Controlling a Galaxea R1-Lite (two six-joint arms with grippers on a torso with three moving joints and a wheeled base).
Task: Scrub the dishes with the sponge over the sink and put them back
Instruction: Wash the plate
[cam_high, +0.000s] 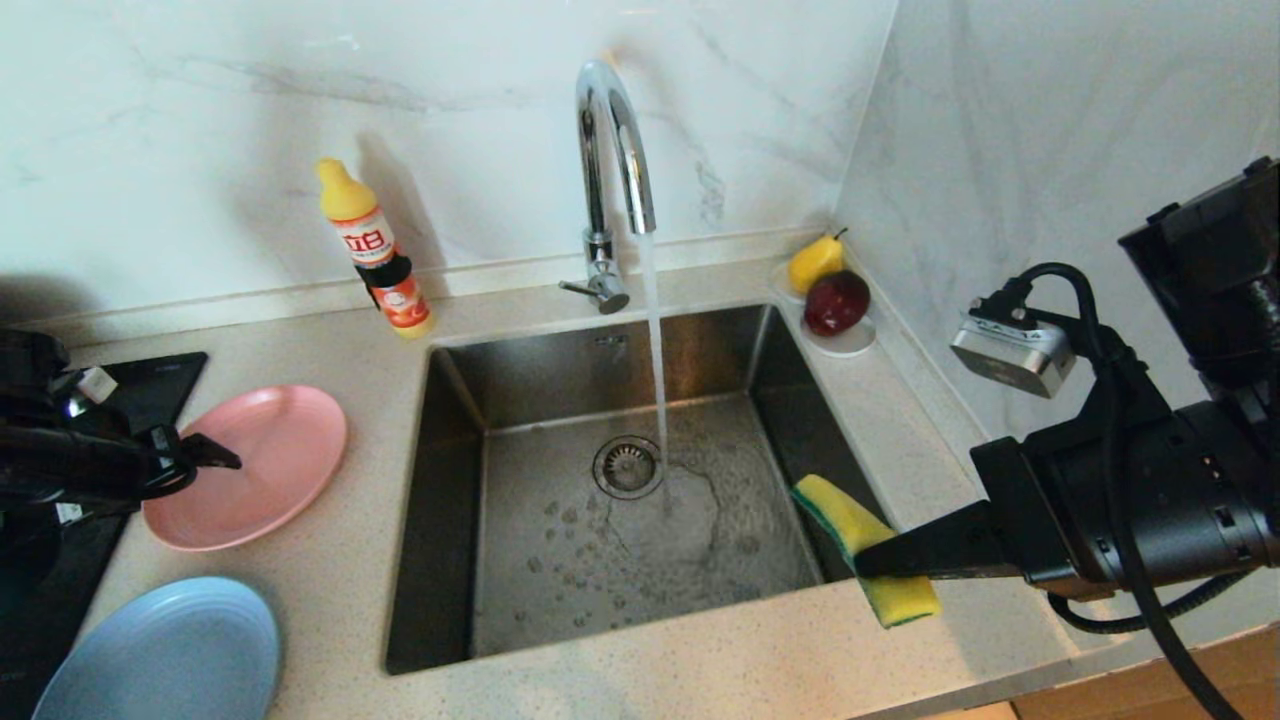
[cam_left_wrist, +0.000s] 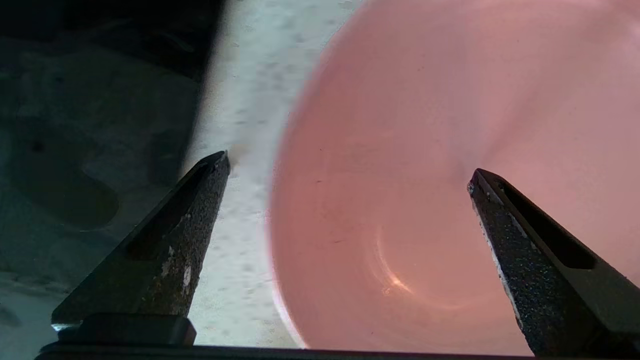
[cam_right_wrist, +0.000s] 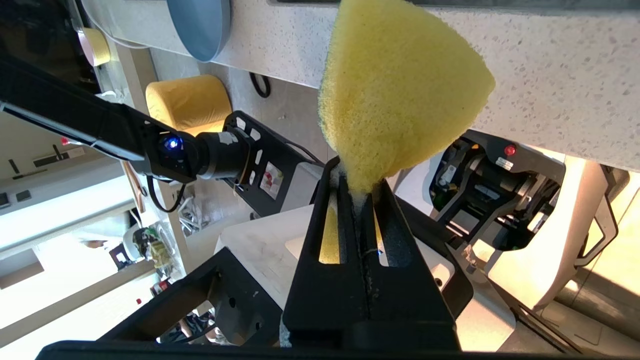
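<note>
From the head view we see the sink (cam_high: 520, 560) with water running from the tap (cam_high: 612, 150) into the basin and landing just beside the round drain (cam_high: 628, 466); the floor of the basin is wet and holds only water and droplets. On the counter (cam_high: 700, 670) to the left of the sink lies the pink plate (cam_high: 265, 470), with nothing on it, and nearer us the blue plate (cam_high: 165, 655), also bare. A soap bottle (cam_high: 377, 250) stands behind them by the wall. In the far right corner a white saucer (cam_high: 850, 342) carries a pear (cam_high: 815, 262) and a dark red fruit (cam_high: 836, 302). The left gripper (cam_high: 205, 455) hangs at the pink plate's left edge. The right gripper (cam_high: 880, 562) is clamped on the sponge (cam_high: 868, 545) over the sink's near right corner.

In the left wrist view, we see the left gripper (cam_left_wrist: 350, 170) with its fingers (cam_left_wrist: 192, 220) spread wide, one over the counter and the other over the pink plate (cam_left_wrist: 425, 175); neither visibly touches it.

In the right wrist view, the right gripper (cam_right_wrist: 357, 192) has its fingers pressed together on the narrow end of the sponge (cam_right_wrist: 400, 85), the yellow body fanning out past the tips. The blue plate (cam_right_wrist: 200, 22) sits on the counter edge beyond.
</note>
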